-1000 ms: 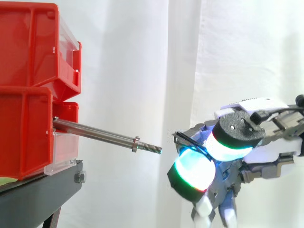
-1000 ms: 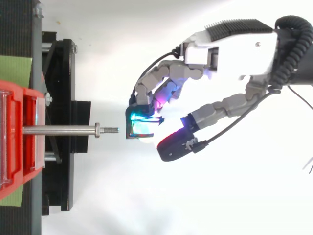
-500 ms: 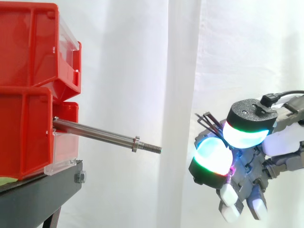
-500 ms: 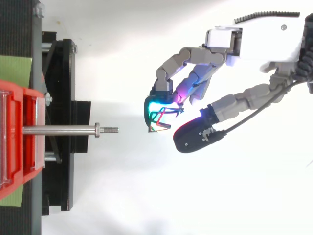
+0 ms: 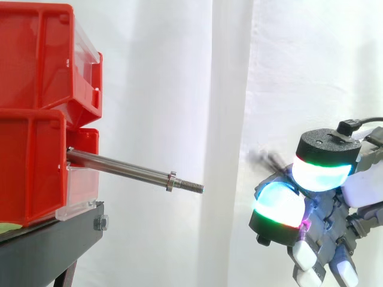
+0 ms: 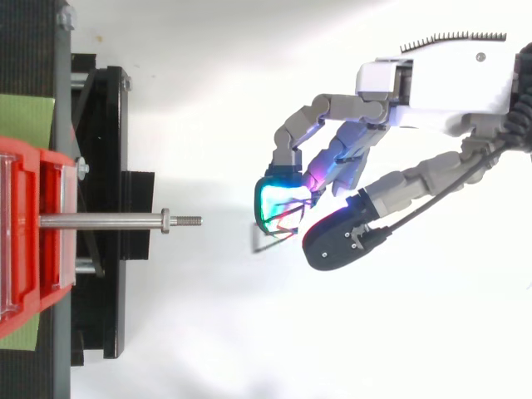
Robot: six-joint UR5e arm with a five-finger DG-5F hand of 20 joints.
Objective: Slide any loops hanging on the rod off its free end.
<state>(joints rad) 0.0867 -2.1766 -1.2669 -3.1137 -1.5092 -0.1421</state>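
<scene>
Hand: one hand (image 6: 432, 87), entering from the right, fingers curled, with a glowing finger pad (image 6: 281, 204) and the black-backed thumb (image 6: 341, 241) closed together.
Grip: the hand pinches at least two thin dark loops (image 6: 264, 241) between that pad and the thumb. Part of the wire crosses the lit pad and the rest sticks out towards the rod.
Loops, side view: a faint dark streak just above and left of the fingertips (image 5: 278, 206), too blurred to give their shape.
Loop place: off the rod, in the air, well apart from its free end.
Rod: one steel rod (image 5: 119, 169), sloping slightly down from the bins, ending in one collar (image 5: 171, 181) and a short threaded tip (image 5: 191, 187).
Between rod and hand: plain white ground in the top view, and the white curtain (image 5: 197, 89) behind in the side view.
Red bins: two red bins (image 5: 36, 60) counted stacked at the left in the side view, with the rod rooted at the lower level beside a clear front (image 5: 81, 191).
Stand: one black stand (image 6: 104, 166) under the bins.
Green: two green patches (image 6: 25, 120) on the stand's left, one on each side of the bins in the top view.
Change: against half a second ago, the hand sits a little further from the rod tip and slightly lower, the loops going with it. A second ago the loops were just off the threaded tip.
</scene>
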